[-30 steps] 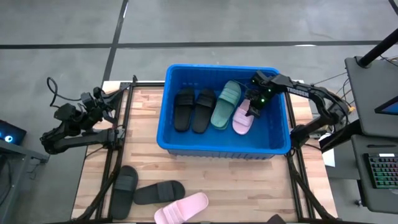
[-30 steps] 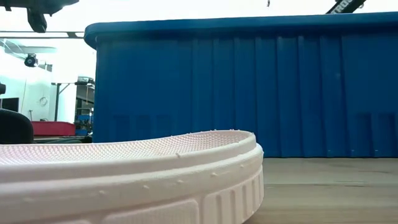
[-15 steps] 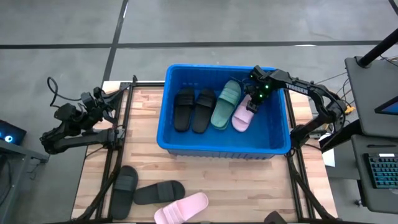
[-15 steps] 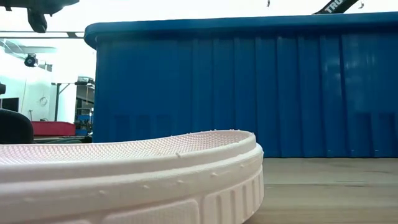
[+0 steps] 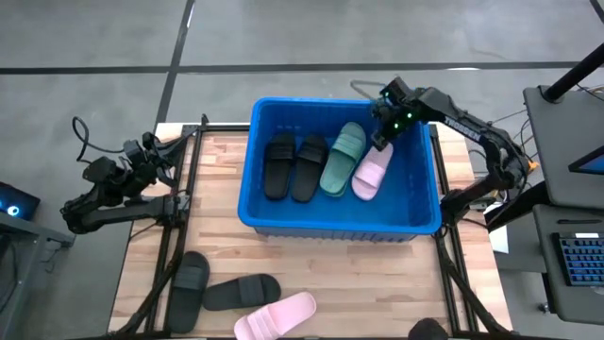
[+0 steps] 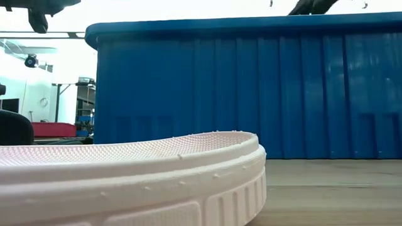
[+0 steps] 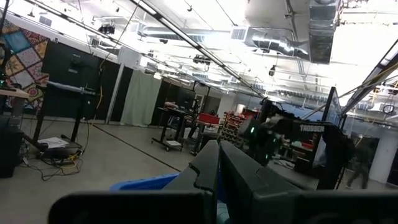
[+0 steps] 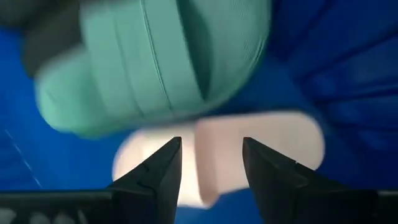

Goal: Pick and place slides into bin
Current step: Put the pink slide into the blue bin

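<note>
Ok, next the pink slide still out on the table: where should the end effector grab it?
Take the pink slide by its strap band, coming straight down from above. It seems to lie flat, sole down, at the table's front edge, its strap end toward the black slide, so the raised band is probably the easiest part to pinch. The left end effector is parked on that side; the right end effector is over the bin.

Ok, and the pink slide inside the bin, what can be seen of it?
The pink slide is pale pink, foam-looking, with a wide strap band. It lies in the blue bin, angled, rightmost of four, its side against the green slide. The right gripper hovers open above its far end, not touching it; the right wrist view shows the slide free beyond the fingers.
</note>
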Action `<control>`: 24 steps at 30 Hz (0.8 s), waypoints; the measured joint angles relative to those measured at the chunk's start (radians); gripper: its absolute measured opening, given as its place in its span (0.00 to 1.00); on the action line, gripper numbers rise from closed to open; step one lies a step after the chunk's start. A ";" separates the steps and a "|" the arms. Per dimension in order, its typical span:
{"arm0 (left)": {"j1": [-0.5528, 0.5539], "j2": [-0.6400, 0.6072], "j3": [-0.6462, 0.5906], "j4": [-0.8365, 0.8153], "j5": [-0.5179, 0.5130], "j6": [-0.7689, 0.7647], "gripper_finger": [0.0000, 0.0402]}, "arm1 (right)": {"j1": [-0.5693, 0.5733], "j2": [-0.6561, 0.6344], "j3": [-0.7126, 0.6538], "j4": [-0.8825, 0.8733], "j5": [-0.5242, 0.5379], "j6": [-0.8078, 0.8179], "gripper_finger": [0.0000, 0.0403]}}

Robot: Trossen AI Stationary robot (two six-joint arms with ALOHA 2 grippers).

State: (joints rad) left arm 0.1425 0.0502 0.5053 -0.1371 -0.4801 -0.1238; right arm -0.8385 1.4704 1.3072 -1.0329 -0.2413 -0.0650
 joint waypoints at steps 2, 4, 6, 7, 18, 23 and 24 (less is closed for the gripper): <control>0.000 0.000 -0.001 0.000 0.000 0.000 0.00 | 0.013 -0.026 0.049 0.002 0.000 0.068 0.38; 0.000 0.000 -0.001 0.000 0.000 0.000 0.00 | 0.039 -0.058 0.095 0.004 0.000 0.150 0.37; 0.000 0.000 -0.001 -0.001 0.000 0.000 0.00 | 0.080 -0.095 0.130 0.005 0.000 0.222 0.36; 0.000 0.000 -0.001 0.000 0.000 0.000 0.00 | 0.106 -0.113 0.146 0.007 0.000 0.257 0.36; 0.000 0.001 -0.003 -0.002 -0.060 0.000 0.00 | 0.750 -0.290 0.201 0.154 0.617 0.775 0.36; 0.000 0.000 -0.004 -0.002 -0.061 0.004 0.00 | 1.004 -0.256 0.197 0.292 0.739 0.906 0.36; 0.000 0.000 -0.004 -0.003 -0.061 0.006 0.00 | 1.033 -0.237 0.197 0.319 0.740 0.931 0.36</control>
State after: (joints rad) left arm 0.1425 0.0498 0.5014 -0.1397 -0.5411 -0.1175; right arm 0.1949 1.2330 1.5043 -0.7138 0.4988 0.8663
